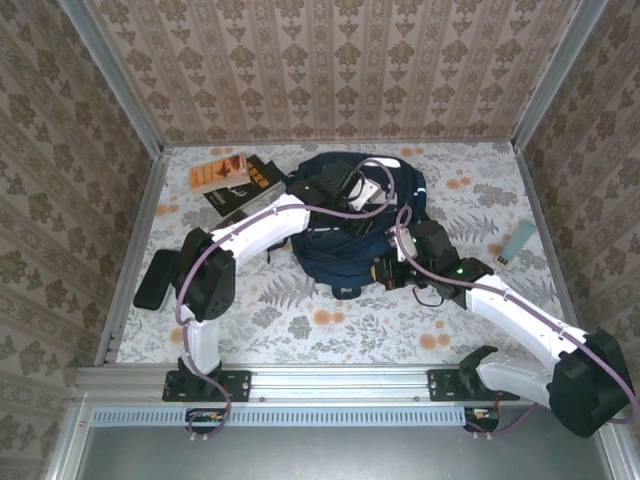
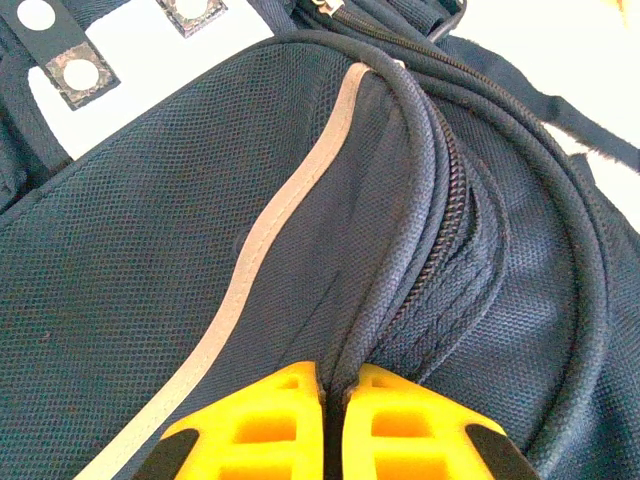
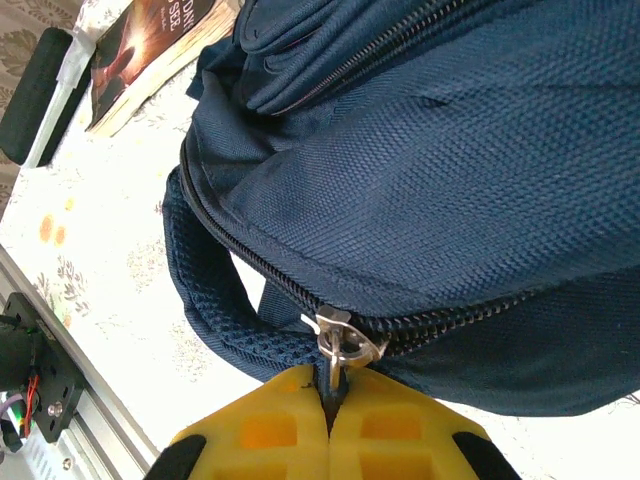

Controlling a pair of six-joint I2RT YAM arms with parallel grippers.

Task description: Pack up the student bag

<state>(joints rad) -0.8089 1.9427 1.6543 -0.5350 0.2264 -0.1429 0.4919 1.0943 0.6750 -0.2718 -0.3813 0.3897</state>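
The right gripper [image 3: 328,400] is clamped on the zipper pull [image 3: 336,350] at 5 o'clock of the student bag [image 1: 325,255], which is laid mid-surface. The left gripper [image 2: 333,385] is pinched together on a fabric fold [image 2: 400,300]. The pull is best drawn along the track while the fold is held taut.

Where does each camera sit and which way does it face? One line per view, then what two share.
Top external: above and behind the arm bases, looking down at the table; both arms reach the student bag, left gripper and right gripper on it.
Left wrist: on the left arm, facing down its yellow fingers, shut on a fold of the bag.
Right wrist: on the right arm, facing its yellow fingers, shut on the zipper pull.
Shared: top external and right wrist both show the books.
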